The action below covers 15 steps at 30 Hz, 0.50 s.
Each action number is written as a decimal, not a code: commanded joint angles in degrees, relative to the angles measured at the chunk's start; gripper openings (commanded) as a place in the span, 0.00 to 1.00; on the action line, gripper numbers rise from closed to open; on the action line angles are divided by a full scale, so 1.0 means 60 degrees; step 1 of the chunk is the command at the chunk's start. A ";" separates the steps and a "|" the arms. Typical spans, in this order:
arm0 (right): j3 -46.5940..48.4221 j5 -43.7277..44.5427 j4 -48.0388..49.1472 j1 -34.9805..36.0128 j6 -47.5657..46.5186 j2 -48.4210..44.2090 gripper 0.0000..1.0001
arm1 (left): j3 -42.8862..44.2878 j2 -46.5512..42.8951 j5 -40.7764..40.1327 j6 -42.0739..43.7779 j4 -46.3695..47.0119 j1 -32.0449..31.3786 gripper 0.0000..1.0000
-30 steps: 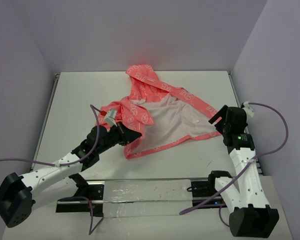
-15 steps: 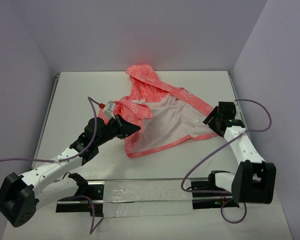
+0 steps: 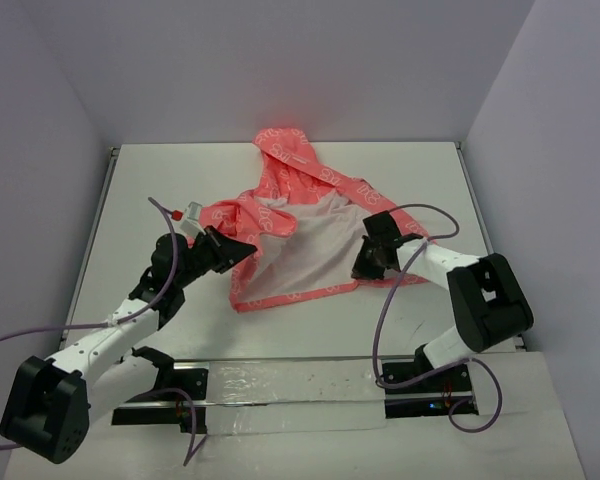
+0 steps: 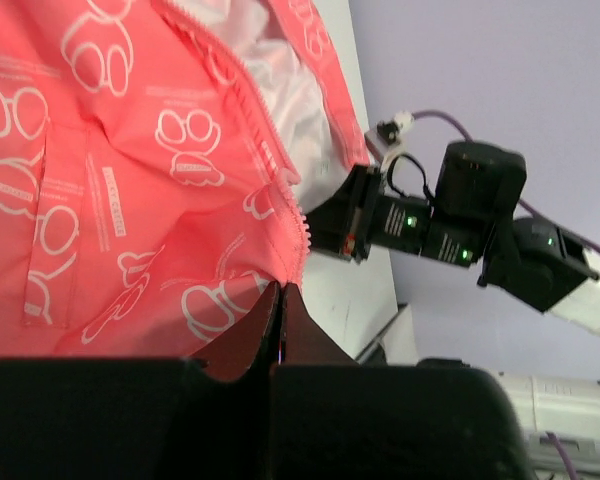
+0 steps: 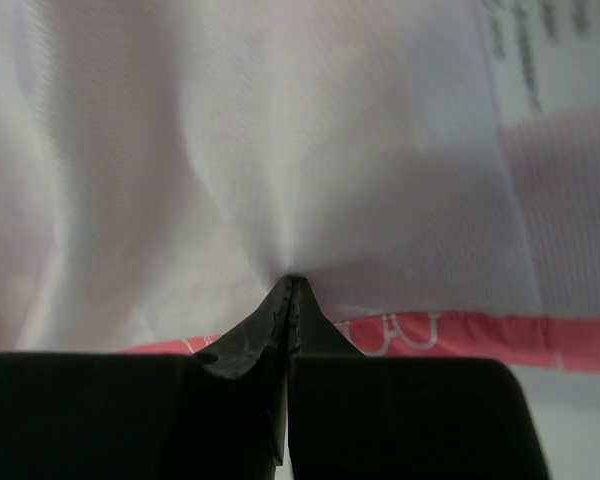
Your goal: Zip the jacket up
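Note:
The coral-pink jacket (image 3: pixel 280 225) with white marks lies open on the white table (image 3: pixel 160 190), pale lining (image 3: pixel 315 245) up and hood (image 3: pixel 285 148) at the far side. My left gripper (image 3: pixel 248 249) is shut on the left front panel beside the zipper teeth (image 4: pixel 276 180); its tips (image 4: pixel 280 290) pinch pink fabric (image 4: pixel 130 200). My right gripper (image 3: pixel 361 267) is shut on the right panel near its lower hem. In the right wrist view the closed jaws (image 5: pixel 292 284) gather the whitish lining (image 5: pixel 280 130) into creases just above the pink hem (image 5: pixel 450 332).
The right arm's purple cable (image 3: pixel 412 212) arcs over the jacket's right sleeve area. A metal rail (image 3: pixel 280 385) runs along the near edge. Lilac walls (image 3: pixel 280 60) close in the table at the back and both sides.
My right arm swung in from the table's right edge to the jacket's right panel and its jaws closed on the lining. My left gripper drew the left panel slightly left.

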 commanded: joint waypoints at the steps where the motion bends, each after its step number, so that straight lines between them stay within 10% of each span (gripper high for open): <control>1: 0.0491 -0.1067 0.0844 0.0705 0.0541 0.1123 0.00 | 0.0686 -0.0399 -0.0139 0.0185 -0.0325 0.0471 0.00; 10: 0.3964 -0.2174 0.0935 0.2062 0.0949 0.4276 0.00 | 0.2036 0.0040 -0.0244 0.0881 -0.1404 0.2411 0.00; 15: 0.4610 -0.2029 0.0588 0.2531 0.0604 0.3523 0.00 | 0.2816 0.0719 -0.0204 0.1385 -0.1858 0.2814 0.00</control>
